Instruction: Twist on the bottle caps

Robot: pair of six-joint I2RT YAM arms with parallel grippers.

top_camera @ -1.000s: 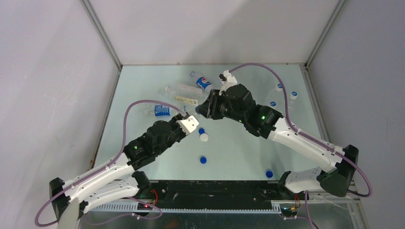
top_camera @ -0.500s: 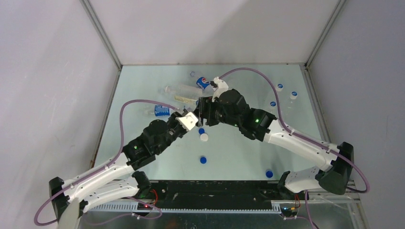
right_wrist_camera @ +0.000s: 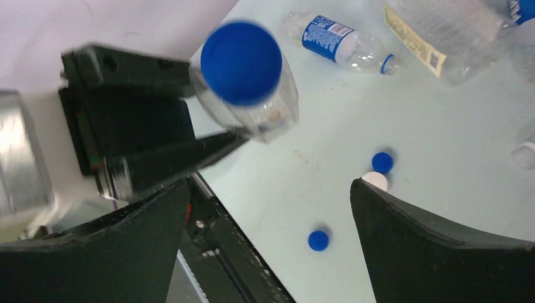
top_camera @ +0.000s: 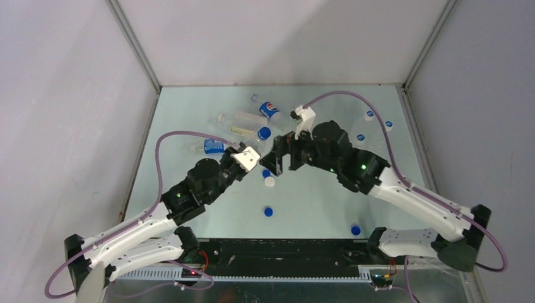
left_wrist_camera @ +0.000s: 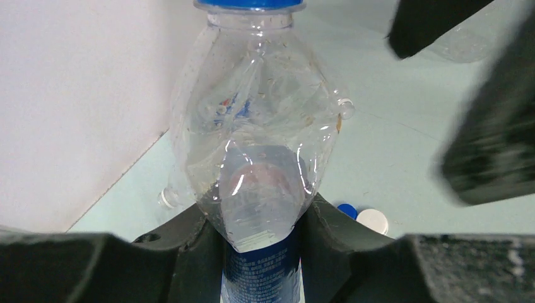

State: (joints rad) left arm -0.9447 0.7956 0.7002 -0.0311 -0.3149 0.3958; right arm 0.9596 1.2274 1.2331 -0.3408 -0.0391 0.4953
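Note:
My left gripper (left_wrist_camera: 260, 252) is shut on a clear bottle (left_wrist_camera: 258, 126) with a blue label, gripping it low on the body. A blue cap (right_wrist_camera: 241, 62) sits on that bottle's neck, and from above the cap (top_camera: 264, 132) shows just beyond the left gripper (top_camera: 254, 146). My right gripper (right_wrist_camera: 271, 221) is open and empty, drawn back from the cap. From above, the right gripper (top_camera: 281, 161) hangs just right of the held bottle. Loose on the table lie a blue cap (top_camera: 266, 173), a white cap (top_camera: 270, 182) and another blue cap (top_camera: 269, 212).
Three bottles lie at the back: a logo-labelled one (top_camera: 268, 108), a clear pale-labelled one (top_camera: 243, 120) and a blue-labelled one (top_camera: 214, 146). Small blue-topped items (top_camera: 369, 115) stand at the right. One more blue cap (top_camera: 355, 230) lies by the right arm's base.
The right gripper was shut at the top of the held bottle; it has opened wide and pulled back to the right. The blue cap stays on the neck. The left gripper keeps its grip.

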